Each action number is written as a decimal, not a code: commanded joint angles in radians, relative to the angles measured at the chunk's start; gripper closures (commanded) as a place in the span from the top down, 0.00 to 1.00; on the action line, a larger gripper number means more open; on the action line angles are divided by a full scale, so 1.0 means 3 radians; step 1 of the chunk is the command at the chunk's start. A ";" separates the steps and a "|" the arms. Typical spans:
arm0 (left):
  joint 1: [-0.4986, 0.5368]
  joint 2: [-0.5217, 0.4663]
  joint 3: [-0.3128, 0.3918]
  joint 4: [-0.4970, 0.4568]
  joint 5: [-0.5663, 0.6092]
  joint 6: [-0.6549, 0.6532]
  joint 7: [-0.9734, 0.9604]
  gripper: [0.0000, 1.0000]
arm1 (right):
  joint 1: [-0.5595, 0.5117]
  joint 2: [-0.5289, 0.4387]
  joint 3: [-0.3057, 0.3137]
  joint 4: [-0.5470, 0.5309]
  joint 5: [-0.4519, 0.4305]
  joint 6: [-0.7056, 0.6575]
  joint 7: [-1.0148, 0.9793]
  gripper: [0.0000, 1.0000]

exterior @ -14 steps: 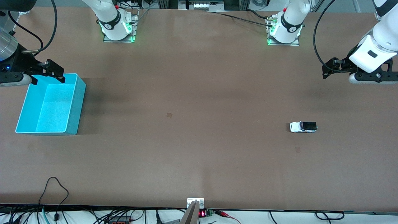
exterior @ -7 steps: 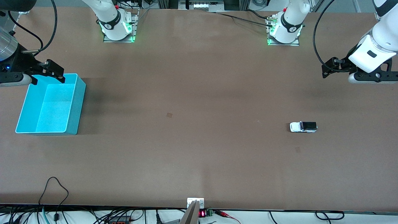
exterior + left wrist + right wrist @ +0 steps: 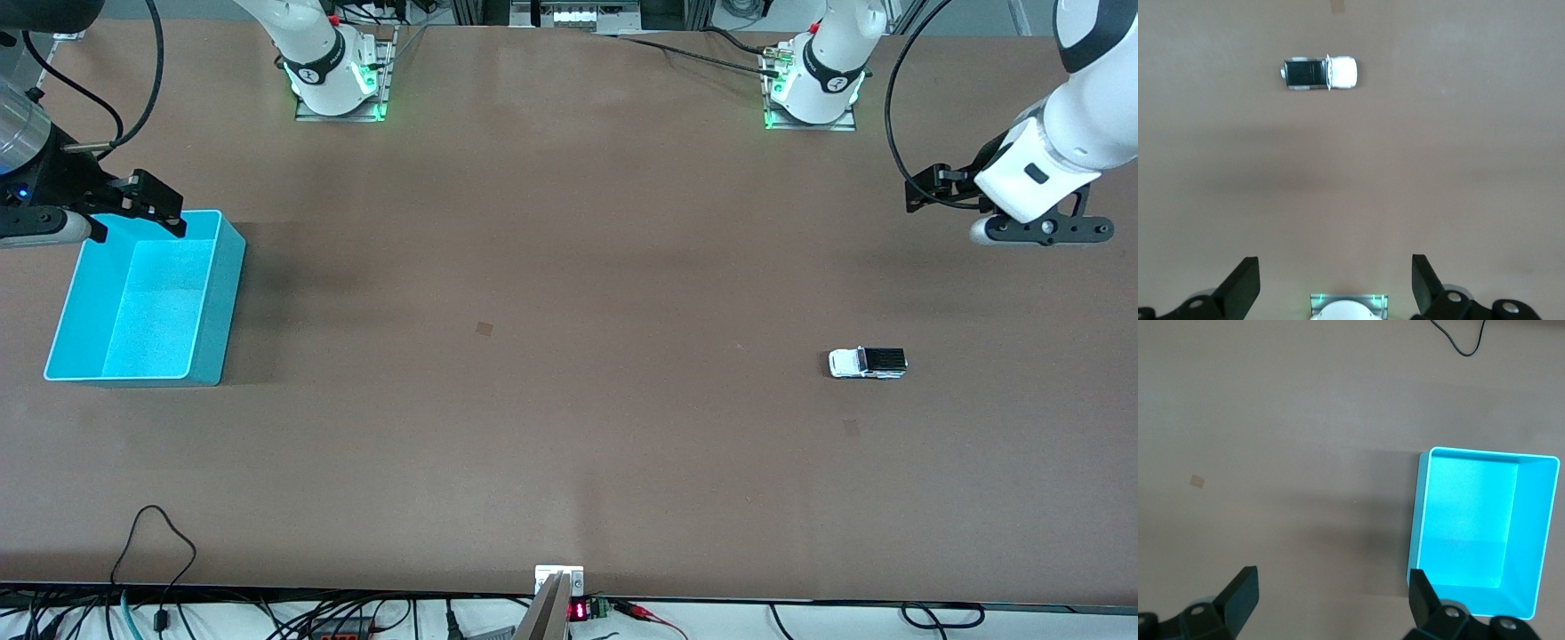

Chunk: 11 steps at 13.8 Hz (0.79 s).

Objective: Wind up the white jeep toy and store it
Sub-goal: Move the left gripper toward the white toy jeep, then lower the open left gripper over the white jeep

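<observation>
Bin: turquoise plastic open-top storage bin (image 3: 142, 302) at the right arm's end of the brown table (image 3: 569, 444), nothing in it.
Right gripper (image 3: 138, 218): mine, over the bin's rim, fingers spread, holding nothing; this arm waits.
Jeep: small boxy white jeep toy with black roof panel (image 3: 868, 363), on its wheels toward the left arm's end, long axis along the table's length.
Left gripper (image 3: 1036, 229): mine, over bare table, fingers (image 3: 1245, 288) spread wide, empty.
Relation: jeep lies nearer the front camera than the table under my left gripper; my left arm is much the closer one, so I judge the reach is its job.
</observation>
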 commanded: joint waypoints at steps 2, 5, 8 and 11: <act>0.0014 0.0200 -0.0020 0.0115 -0.0027 -0.0084 0.0503 1.00 | 0.0000 -0.0032 0.0003 0.0006 -0.0031 -0.0047 -0.0018 1.00; 0.0076 0.0664 0.0005 0.0436 -0.0017 -0.0074 0.1250 1.00 | 0.0005 -0.0032 0.0003 0.0006 -0.0031 -0.0047 -0.0018 1.00; 0.0096 0.0982 0.0021 0.0535 0.0136 0.0190 0.2256 1.00 | 0.0005 -0.0032 0.0008 0.0006 -0.0031 -0.0047 -0.0018 1.00; 0.0091 0.1237 0.0016 0.0509 0.0320 0.0441 0.2987 1.00 | 0.0005 -0.0032 0.0008 0.0006 -0.0031 -0.0047 -0.0018 1.00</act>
